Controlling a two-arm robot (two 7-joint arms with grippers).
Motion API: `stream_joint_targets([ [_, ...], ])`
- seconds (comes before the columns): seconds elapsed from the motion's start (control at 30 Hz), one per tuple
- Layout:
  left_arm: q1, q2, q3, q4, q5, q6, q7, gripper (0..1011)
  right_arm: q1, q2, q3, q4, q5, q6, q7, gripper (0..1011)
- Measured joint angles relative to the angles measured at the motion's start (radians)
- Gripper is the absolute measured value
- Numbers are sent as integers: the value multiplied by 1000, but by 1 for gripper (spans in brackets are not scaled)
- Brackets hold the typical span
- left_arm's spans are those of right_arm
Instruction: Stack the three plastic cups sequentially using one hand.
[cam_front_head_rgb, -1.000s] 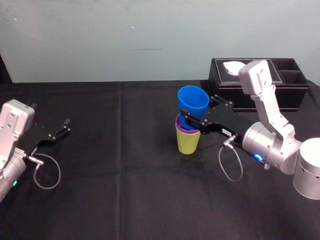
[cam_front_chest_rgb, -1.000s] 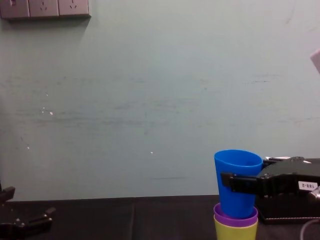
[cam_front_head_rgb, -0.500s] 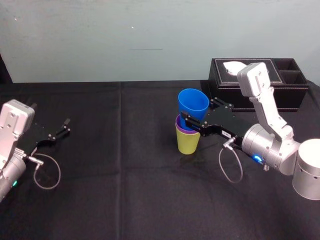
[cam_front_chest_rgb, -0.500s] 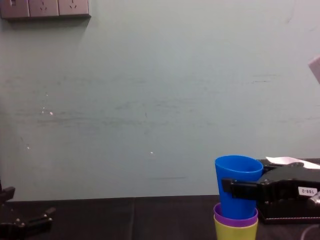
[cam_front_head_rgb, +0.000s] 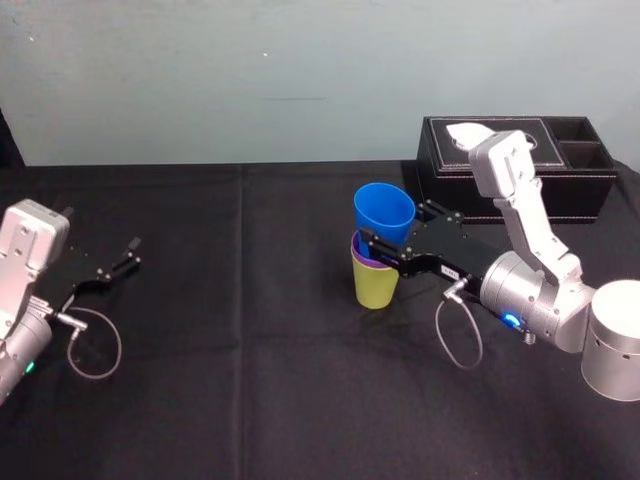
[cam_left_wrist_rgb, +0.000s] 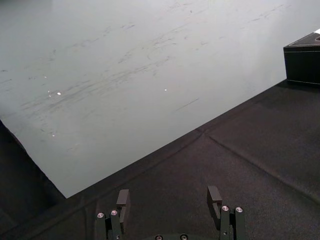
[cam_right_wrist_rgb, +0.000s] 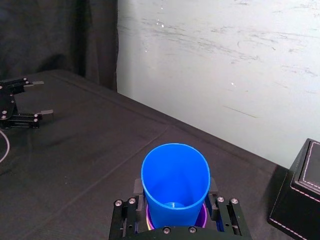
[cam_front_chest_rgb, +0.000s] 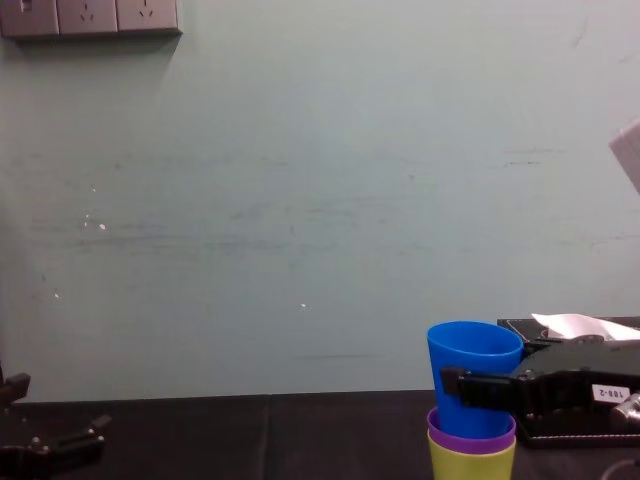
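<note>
We find the right gripper (cam_front_head_rgb: 384, 241) clamped on the upright blue cup (cam_front_head_rgb: 384, 210), coaxial with and part-seated in the purple cup (cam_front_head_rgb: 360, 256) inside the yellow-green cup (cam_front_head_rgb: 375, 285). The left gripper (cam_front_head_rgb: 128, 254), fingers apart, rests at 9 o'clock.

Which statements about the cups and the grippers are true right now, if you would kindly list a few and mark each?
1. The right gripper is shut on the blue cup. True.
2. The purple cup sits nested in the yellow-green cup. True.
3. The blue cup lies on its side. False: it is upright, its base inside the purple cup.
4. The left gripper holds a cup. False: it is open and empty, far to the left.
</note>
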Motion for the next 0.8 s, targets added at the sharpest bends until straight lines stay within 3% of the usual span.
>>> stream_joint_targets([
  [0.3,0,0,0,0,0,0,0,1010,0,1,1,-2,1,0,0,744],
  [0.63,0,0,0,0,0,0,0,1010,-1,1,1,-3,1,0,0,1003],
  [0.8,0,0,0,0,0,0,0,1010,-1,1,2,-4,2,0,0,1004],
])
